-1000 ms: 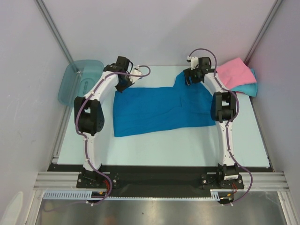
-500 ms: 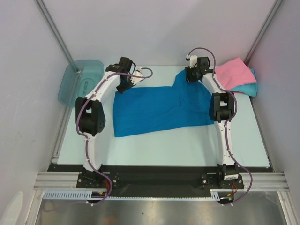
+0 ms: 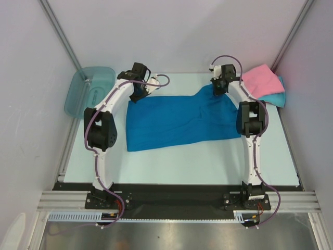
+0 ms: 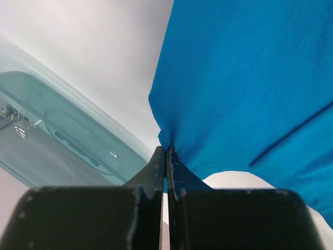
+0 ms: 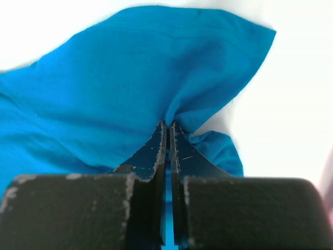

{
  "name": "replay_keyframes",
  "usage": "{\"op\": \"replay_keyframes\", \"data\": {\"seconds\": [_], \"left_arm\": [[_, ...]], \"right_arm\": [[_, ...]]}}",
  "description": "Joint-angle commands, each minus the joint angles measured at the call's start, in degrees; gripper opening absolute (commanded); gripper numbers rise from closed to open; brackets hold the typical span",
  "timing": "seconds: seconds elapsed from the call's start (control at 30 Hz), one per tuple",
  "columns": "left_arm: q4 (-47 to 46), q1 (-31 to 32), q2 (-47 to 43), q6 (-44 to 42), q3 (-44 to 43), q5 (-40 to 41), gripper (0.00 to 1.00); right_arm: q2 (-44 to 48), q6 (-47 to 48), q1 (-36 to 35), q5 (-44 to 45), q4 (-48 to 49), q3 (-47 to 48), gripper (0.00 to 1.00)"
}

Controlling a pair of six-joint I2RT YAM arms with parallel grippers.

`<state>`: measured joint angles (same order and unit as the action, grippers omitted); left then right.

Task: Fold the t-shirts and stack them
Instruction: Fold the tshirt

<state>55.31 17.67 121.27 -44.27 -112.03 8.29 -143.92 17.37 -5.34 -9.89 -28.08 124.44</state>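
Top view. Since a second ago the right gripper point(image 3: 221, 86) has come down on the far right corner of the deep blue t-shirt point(image 3: 179, 122) and closed there. The sleeve flap has been drawn a little to the right. The left arm has not shifted. The left gripper point(image 3: 138, 94) sits at the far left corner of the same shirt, which lies spread across the middle of the table point(image 3: 177, 166). The pink t-shirt point(image 3: 259, 79) lies on the turquoise t-shirt point(image 3: 277, 98) at the far right corner, near the right arm. The bin point(image 3: 88, 89) stands off the table's left edge.

Left wrist view. The left gripper point(image 4: 166, 152) has its jaws pinched together on a corner of the deep blue t-shirt point(image 4: 250, 78). Cloth fans out from the tips, with the bin point(image 4: 52, 140) just beside.

Right wrist view. The right gripper point(image 5: 167, 126) is clamped on a gathered fold of the deep blue t-shirt point(image 5: 130, 73), and the cloth is bunched at the tips.

Our judgement: both far corners are held, but the right gripper opens again next, before any fold toward the near edge. For the fold, we advise raising both corners together and level, high enough that the edge clears the cloth under it. Keep the span between the grippers taut without stretching it. The right pinch looks like a bunch of sleeve, so it may carry extra layers. Move slowly and check for slip. Keep the right arm's swing clear of the pink and turquoise pile.
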Motion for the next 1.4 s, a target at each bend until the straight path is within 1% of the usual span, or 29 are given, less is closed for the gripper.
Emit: {"op": "replay_keyframes", "data": {"seconds": [0.0,0.13,0.2,0.4,0.53,0.63,0.8,0.97,1.0,1.03,1.07,1.1,1.17,1.27,1.3,1.37], "left_arm": [[-2.3,0.4,-3.3,-1.3,0.1,-1.4,0.00],[-4.3,0.4,-3.9,-1.3,2.8,-2.2,0.00],[-5.0,0.4,-4.0,-1.0,3.5,-2.5,0.00],[-6.4,0.5,-4.1,-0.6,4.2,-3.0,0.00],[-7.7,0.3,-4.6,-1.5,5.2,-2.8,0.00],[-8.3,0.1,-4.8,-2.0,5.8,-2.8,0.00],[-9.4,-0.6,-4.7,-2.7,6.0,-3.1,0.00],[-10.0,-0.6,-4.6,-3.0,6.1,-3.4,0.00],[-10.0,-0.6,-4.5,-3.1,6.1,-3.5,0.00],[-10.1,-0.6,-4.5,-3.3,6.1,-3.4,0.00],[-10.3,-0.7,-4.4,-3.5,6.0,-3.4,0.00],[-10.4,-0.7,-4.3,-3.5,6.0,-3.4,0.00],[-10.6,-0.7,-4.3,-3.7,5.9,-3.4,0.00],[-10.7,-0.6,-4.2,-3.7,5.9,-3.4,0.00],[-10.8,-0.7,-4.2,-3.7,5.9,-3.4,0.00],[-10.7,-0.7,-4.2,-3.5,6.0,-3.4,0.00]], "right_arm": [[7.5,2.5,0.5,2.1,-0.9,-1.8,0.00],[12.6,6.3,-0.5,1.8,2.1,-6.1,0.00],[13.5,9.2,-1.6,1.8,2.2,-8.0,0.00],[14.2,14.2,-3.4,-1.6,-2.2,-7.2,0.00],[13.9,17.3,-3.7,-4.1,-10.0,-4.9,0.00],[14.3,21.3,-3.8,-5.6,-16.0,-4.2,0.00],[16.3,27.4,-3.4,-7.5,-23.6,-5.4,0.00],[16.6,31.2,-3.7,-8.0,-29.3,-5.4,0.01],[16.7,31.6,-3.8,-8.5,-30.5,-5.4,0.07],[16.7,31.9,-3.8,-8.6,-30.9,-5.4,0.22],[16.7,31.9,-3.8,-8.6,-30.9,-5.4,0.48],[16.7,31.9,-3.8,-8.7,-31.2,-5.4,0.57],[16.5,30.6,-3.6,-8.7,-30.5,-4.9,0.68],[15.3,24.1,-2.5,-8.3,-26.1,-2.3,0.70],[14.7,18.5,-1.5,-7.0,-22.2,-0.5,0.70],[13.4,13.7,-0.5,-6.0,-19.5,1.8,0.69]]}}
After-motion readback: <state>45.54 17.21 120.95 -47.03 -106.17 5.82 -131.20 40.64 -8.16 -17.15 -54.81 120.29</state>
